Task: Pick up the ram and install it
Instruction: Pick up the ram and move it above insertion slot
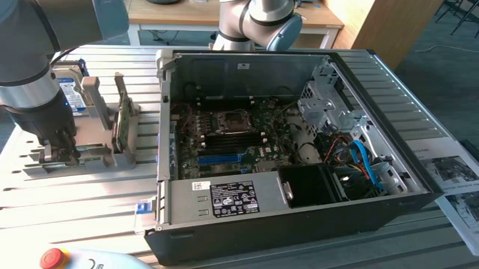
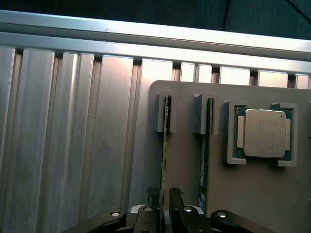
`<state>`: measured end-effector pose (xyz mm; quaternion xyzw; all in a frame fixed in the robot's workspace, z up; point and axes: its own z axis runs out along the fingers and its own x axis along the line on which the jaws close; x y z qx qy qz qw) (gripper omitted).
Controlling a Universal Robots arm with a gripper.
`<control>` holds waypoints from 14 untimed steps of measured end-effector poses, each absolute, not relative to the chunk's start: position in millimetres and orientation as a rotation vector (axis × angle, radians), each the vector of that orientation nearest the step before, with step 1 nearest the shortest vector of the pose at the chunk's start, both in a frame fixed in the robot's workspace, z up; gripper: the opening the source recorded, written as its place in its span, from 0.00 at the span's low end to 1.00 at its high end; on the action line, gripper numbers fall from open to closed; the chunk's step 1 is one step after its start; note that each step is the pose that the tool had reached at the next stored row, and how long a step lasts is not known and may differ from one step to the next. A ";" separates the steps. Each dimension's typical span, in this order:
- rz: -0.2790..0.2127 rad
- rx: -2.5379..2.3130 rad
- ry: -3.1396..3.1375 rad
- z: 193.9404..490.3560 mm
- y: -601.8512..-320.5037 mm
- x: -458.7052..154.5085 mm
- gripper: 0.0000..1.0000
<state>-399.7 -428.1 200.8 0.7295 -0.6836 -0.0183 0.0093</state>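
Two green ram sticks stand on edge in slots of a grey holder [image 2: 252,194]. My gripper [image 2: 164,196] is lowered over the end of the nearer ram [image 2: 164,145], with one dark finger on each side of it and a thin gap showing, so the jaws are open around the stick. The other ram [image 2: 205,155] stands parallel beside it, untouched. In the exterior view the gripper [image 1: 56,152] reaches down into the holder [image 1: 97,154] at the exterior view's left, beside the open computer case [image 1: 419,185].
A square silver processor [image 2: 265,133] sits in its own pocket of the holder. A hard drive [image 1: 67,89] with a blue-white label stands behind the arm. The motherboard [image 1: 224,140] lies inside the case. A red stop button [image 1: 54,258] and papers [image 1: 456,179] lie on the slatted aluminium table.
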 end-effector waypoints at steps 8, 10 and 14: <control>-0.057 2.278 -2.135 200.8 -428.1 -399.6 0.12; -0.057 2.278 -2.135 200.8 -428.1 -399.6 0.12; -0.057 2.278 -2.135 200.8 -428.1 -399.7 0.12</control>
